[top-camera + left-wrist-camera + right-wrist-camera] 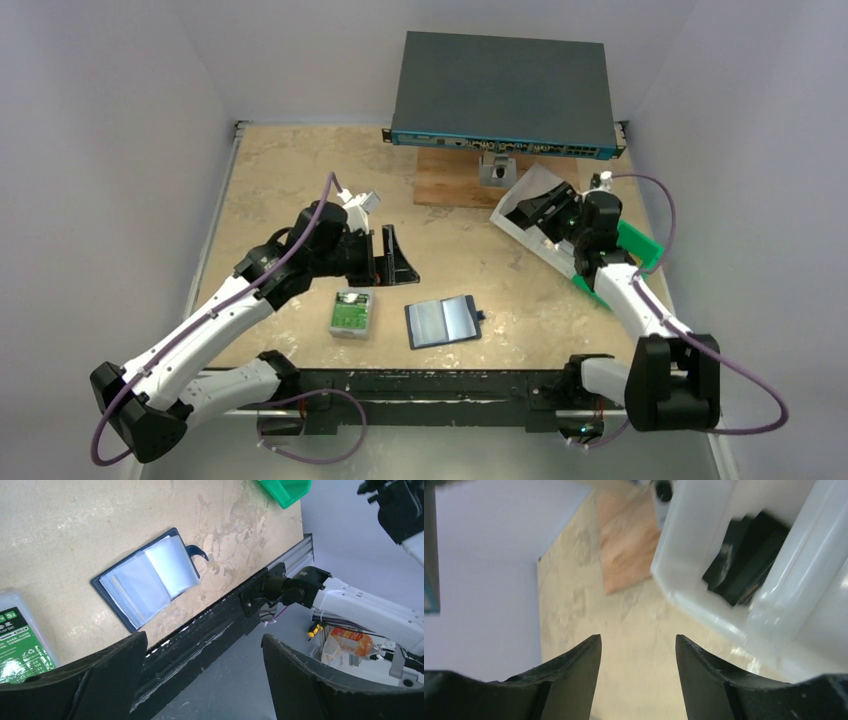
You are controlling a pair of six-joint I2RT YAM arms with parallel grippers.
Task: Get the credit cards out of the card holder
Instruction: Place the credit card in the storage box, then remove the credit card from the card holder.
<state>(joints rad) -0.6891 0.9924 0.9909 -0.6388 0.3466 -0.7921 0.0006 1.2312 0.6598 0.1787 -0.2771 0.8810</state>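
Note:
The card holder (pixel 445 321) lies open on the table near the front edge, its navy cover (pixel 131 622) down and its pale clear sleeves up. No card shows in it. Flat dark credit cards (pixel 744 560) lie stacked in a white tray (pixel 694 597) at the back right. My right gripper (pixel 638 639) hovers open beside that tray (pixel 515 222), with nothing between its fingers; in the top view the right gripper (pixel 548 212) is over the tray. My left gripper (pixel 398 258) stands wide open and empty, behind and left of the card holder. The left gripper (pixel 204 637) has nothing between its fingers.
A grey case with a green label (pixel 352 312) lies left of the card holder. A green bin (pixel 632 246) sits behind the right arm. A flat dark network switch (pixel 505 95) rests at the back above a wooden board (pixel 455 180). A black rail (pixel 420 385) runs along the front edge.

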